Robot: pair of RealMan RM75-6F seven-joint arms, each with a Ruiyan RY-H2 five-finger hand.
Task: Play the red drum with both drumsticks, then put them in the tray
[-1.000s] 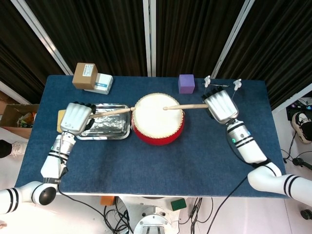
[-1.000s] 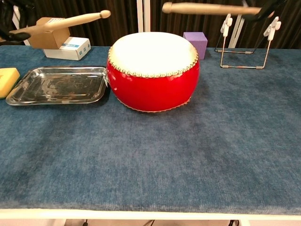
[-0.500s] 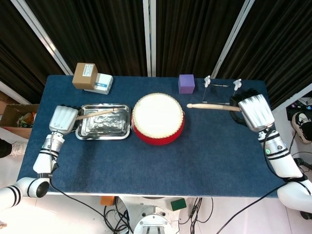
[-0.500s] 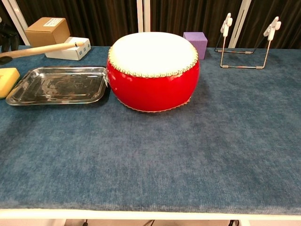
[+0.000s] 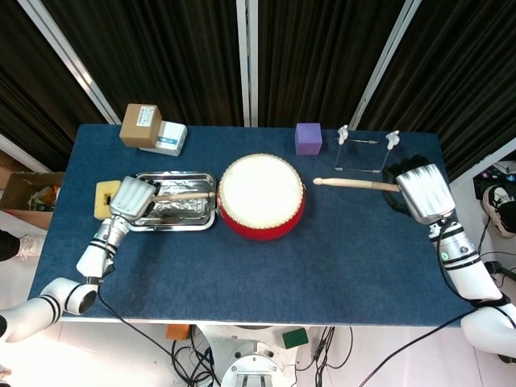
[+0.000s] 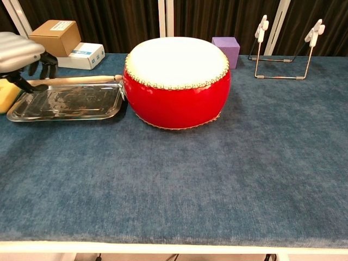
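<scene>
The red drum [image 5: 262, 197] [image 6: 176, 81] with a white skin stands mid-table. Left of it lies the metal tray [image 5: 200, 216] [image 6: 65, 106]. My left hand [image 5: 133, 198] [image 6: 19, 54] hovers at the tray's left end and grips a wooden drumstick [image 5: 184, 196] [image 6: 76, 80], which lies low over the tray with its tip toward the drum. My right hand [image 5: 422, 193] is right of the drum, holding the other drumstick [image 5: 355, 184] level, tip pointing at the drum. The chest view does not show the right hand.
A yellow sponge [image 5: 102, 199] [image 6: 6, 93] lies left of the tray. A cardboard box [image 5: 140, 125] and a white box [image 5: 170, 137] sit at the back left, a purple cube [image 5: 309, 138] and a wire stand [image 5: 367, 149] at the back right.
My left hand has come down and toward the tray, lowering its drumstick to just over it. The right hand and its stick have barely shifted since half a second ago.
</scene>
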